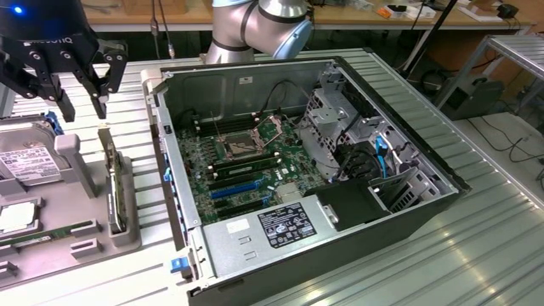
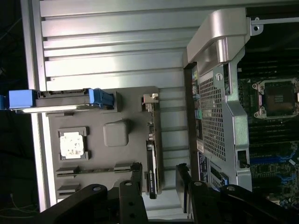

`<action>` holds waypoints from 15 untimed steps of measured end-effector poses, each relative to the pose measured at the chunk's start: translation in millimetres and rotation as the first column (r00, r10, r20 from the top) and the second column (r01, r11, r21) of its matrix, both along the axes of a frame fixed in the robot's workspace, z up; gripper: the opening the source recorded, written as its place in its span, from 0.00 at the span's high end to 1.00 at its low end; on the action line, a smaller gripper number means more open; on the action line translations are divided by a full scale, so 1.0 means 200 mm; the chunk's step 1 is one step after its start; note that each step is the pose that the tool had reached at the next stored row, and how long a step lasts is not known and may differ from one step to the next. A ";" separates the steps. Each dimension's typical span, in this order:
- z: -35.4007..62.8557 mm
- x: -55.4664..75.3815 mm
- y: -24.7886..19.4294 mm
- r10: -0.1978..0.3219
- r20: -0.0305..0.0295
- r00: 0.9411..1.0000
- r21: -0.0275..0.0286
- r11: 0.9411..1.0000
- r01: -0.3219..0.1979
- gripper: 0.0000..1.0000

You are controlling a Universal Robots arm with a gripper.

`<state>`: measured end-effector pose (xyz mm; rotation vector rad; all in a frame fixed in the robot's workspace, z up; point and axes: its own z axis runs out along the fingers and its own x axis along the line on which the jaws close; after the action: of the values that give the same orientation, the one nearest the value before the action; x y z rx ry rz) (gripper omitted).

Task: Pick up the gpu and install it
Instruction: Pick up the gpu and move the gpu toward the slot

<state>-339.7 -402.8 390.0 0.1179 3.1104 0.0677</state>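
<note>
On the ribbed metal worktop (image 1: 476,255) the biggest thing is the open computer case (image 1: 238,83), lying on its side with the motherboard (image 1: 246,159) facing up. Nothing is installed in its blue slots (image 1: 234,189) yet, as far as I can judge.

Just beside the case, on the exterior view's left, stands the grey tray (image 1: 89,220). The tool (image 1: 83,109) hovers above the far end of this tray. Its fingers are partly open and hold nothing.

The gpu (image 1: 112,191) stands on its long edge in a narrow groove of the tray, on the side close to the case. In the wrist view one end of the card lies between the two fingers, a little nearer to one of them. The step in hand, I think, is the approach for the grasp. You do it well if you centre the card between the fingers, keep them parallel to its faces, and come down straight. Because the card is thin and upright, a crooked contact can tilt it in the groove.

Mind the neighbours. The hard drive (image 1: 30,162) stands on the other side of the tool, and its grey support is close to the outer finger. The case wall is close to the inner finger. The processor chip (image 2: 72,143) and the memory stick (image 1: 34,238) lie lower in the tray, apart from the card.
</note>
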 end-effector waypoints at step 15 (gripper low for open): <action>-0.064 0.00 0.000 0.000 0.000 1.000 0.001 1.000 0.000 0.58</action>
<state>-339.7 -402.8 377.2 0.1178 3.1103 0.0689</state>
